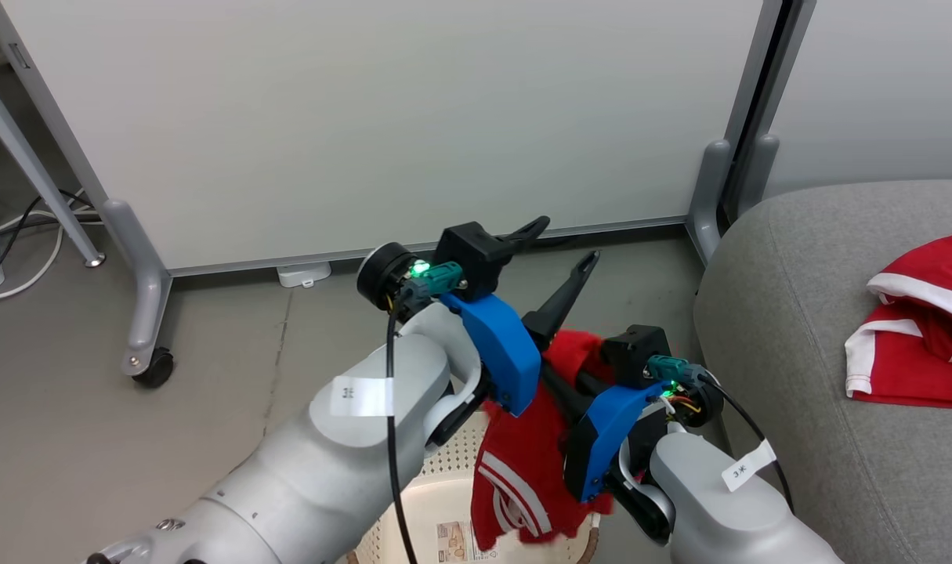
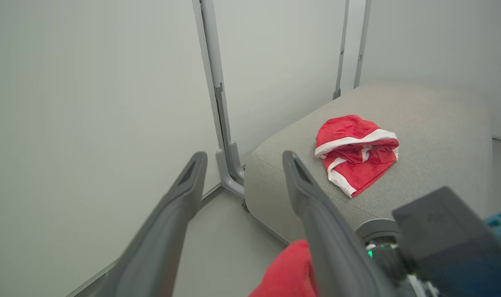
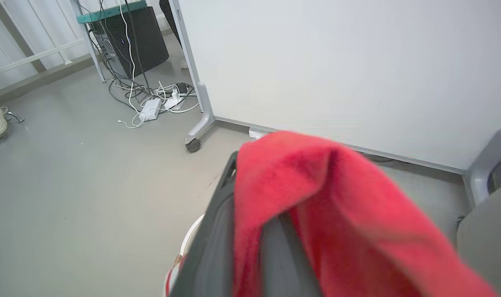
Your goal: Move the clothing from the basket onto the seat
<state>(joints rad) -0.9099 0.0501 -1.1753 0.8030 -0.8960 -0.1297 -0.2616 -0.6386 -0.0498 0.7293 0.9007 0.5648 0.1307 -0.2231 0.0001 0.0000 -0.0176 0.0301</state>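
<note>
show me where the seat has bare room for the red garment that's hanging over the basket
Free: the near corner of the seat, between its rounded edge and the red garment lying there, and the grey stretch beyond it toward the wall. Crowded: over the basket, where the left arm, right arm and hanging garment bunch.

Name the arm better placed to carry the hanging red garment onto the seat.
Right. The right gripper is shut on the red garment, which hangs above the basket, and the seat lies on that side. The left gripper stands open, gripping nothing.
</note>
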